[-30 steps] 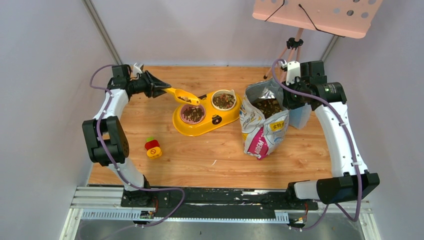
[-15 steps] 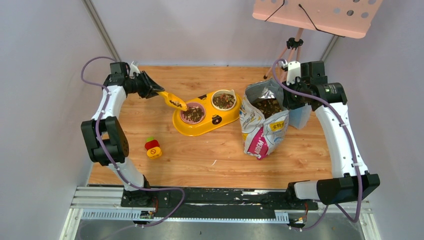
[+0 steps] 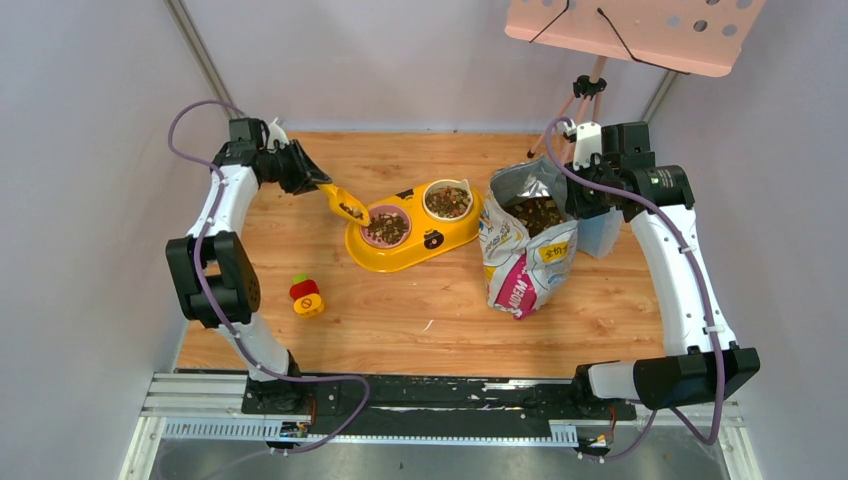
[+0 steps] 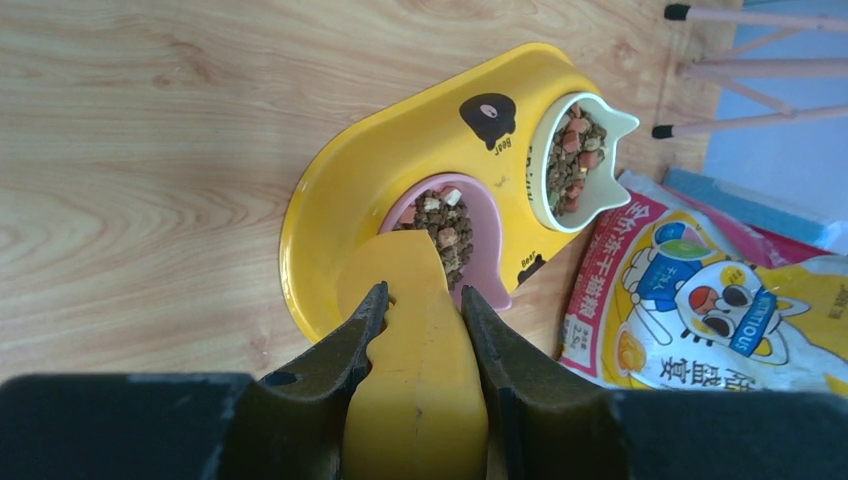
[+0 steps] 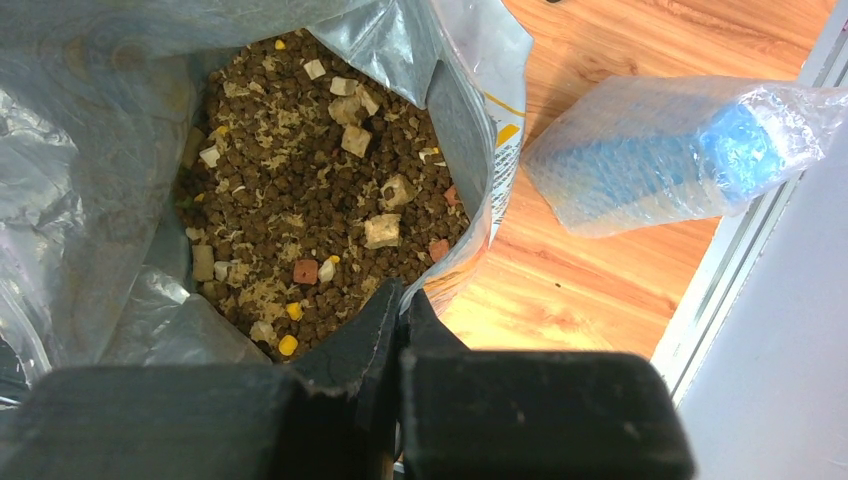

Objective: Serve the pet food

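Both the pink bowl (image 4: 487, 280) and white bowl (image 4: 610, 125) in the yellow feeder (image 4: 330, 200) hold pet food (image 4: 445, 225); more fills the foil bag (image 3: 525, 270) at its three o'clock — rim pinched between the right gripper's (image 5: 403, 292) closed fingers. Left gripper (image 4: 423, 295) clamps the yellow scoop (image 4: 420, 400), which hides the pink bowl's near rim.

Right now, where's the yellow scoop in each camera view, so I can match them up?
Top external: yellow scoop left of centre, in the left claw, at the yellow feeder's left end.
Left wrist: scoop bottom centre, between the claw's fingers.
Right wrist: not in view.
Shared landmark: the printed food bag, seen in all three.
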